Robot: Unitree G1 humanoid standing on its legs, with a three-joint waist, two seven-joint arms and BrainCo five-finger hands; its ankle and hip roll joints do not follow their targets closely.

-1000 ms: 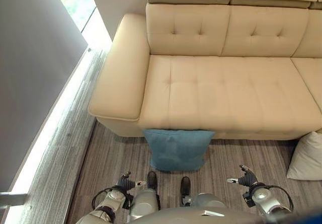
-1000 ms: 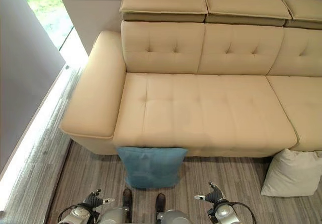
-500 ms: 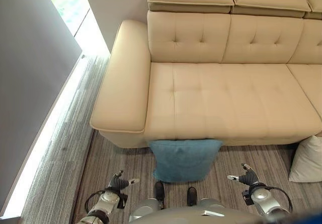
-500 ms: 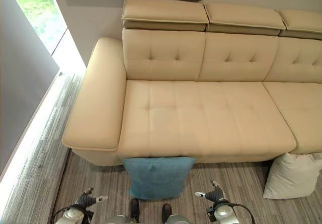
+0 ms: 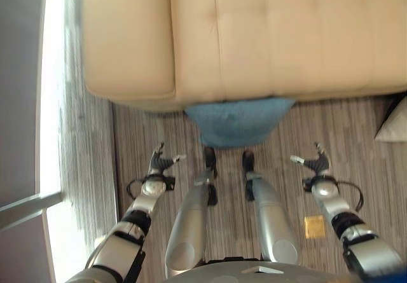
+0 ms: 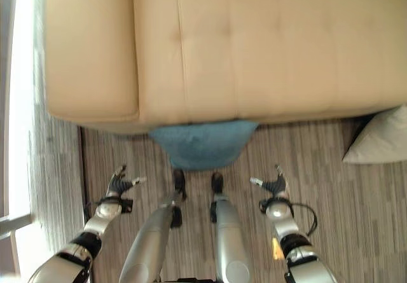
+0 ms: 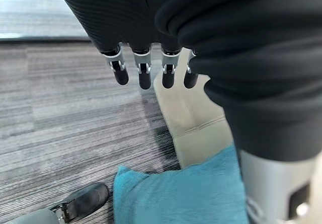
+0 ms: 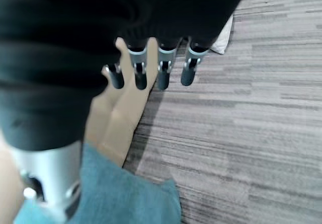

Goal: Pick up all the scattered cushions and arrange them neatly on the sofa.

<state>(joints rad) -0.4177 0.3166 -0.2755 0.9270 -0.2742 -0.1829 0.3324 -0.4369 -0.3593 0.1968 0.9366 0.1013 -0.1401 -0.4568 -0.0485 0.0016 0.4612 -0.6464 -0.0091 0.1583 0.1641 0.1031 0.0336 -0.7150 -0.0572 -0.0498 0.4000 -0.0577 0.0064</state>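
A blue fabric cushion point(image 5: 238, 121) leans against the beige leather sofa point(image 5: 267, 35); left hand point(image 5: 159, 164) and right hand point(image 5: 314, 163) hover, fingers relaxed, empty.

Left robot hand point(image 5: 159, 164) and right robot hand point(image 5: 315, 163) hover, fingers relaxed.

Bare floor point(image 5: 165, 137) flanks blue cushion point(image 5: 238, 121) against sofa point(image 5: 254, 35).

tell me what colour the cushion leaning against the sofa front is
Blue-teal cushion, seen best in the right eye view.
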